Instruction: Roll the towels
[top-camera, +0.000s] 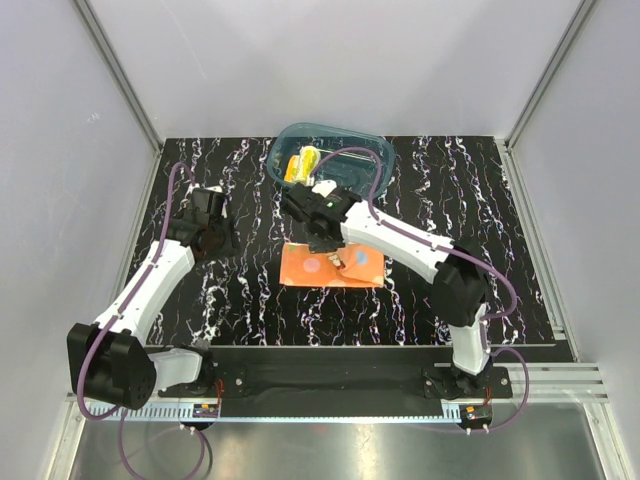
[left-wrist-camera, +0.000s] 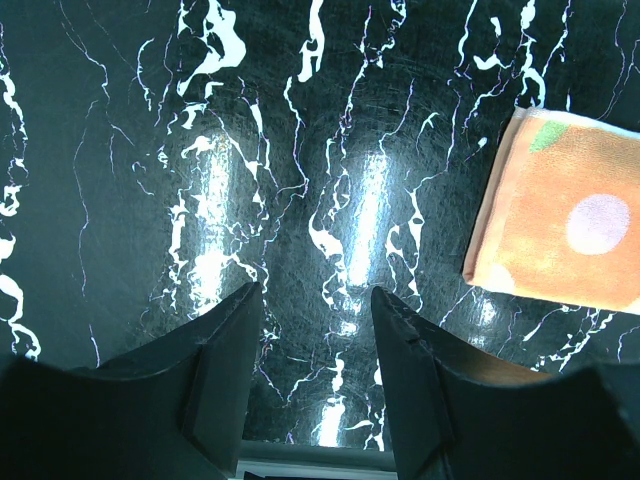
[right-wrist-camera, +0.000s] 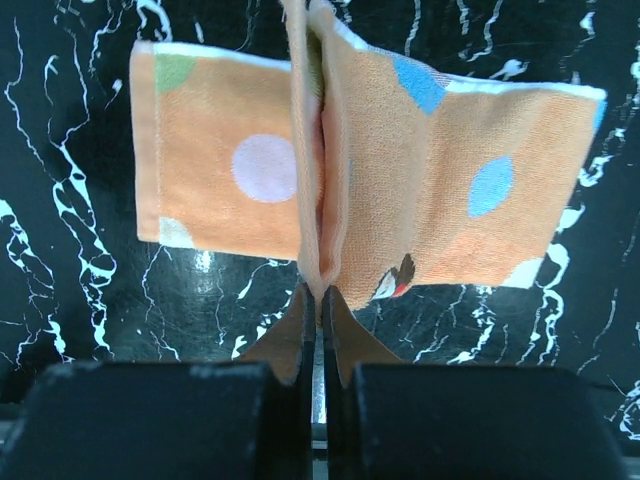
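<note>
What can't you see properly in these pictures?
Top view: the right gripper covers the middle of the orange towel.
Top view: the yellow towel in the teal tub is too small to tell if it's rolled.
Left wrist view: the picture's right edge cuts off the orange towel.
Right wrist view: the pinched fold's top runs off the upper edge.

Bench (top-camera: 250, 290): black glossy top, white marble veining.
Tub (top-camera: 330, 135): teal, translucent, oval, at the bench's far edge, near centre.
Walls (top-camera: 330, 60): plain white, three sides.
Rail (top-camera: 350, 410): perforated metal strip along the near edge.
</note>
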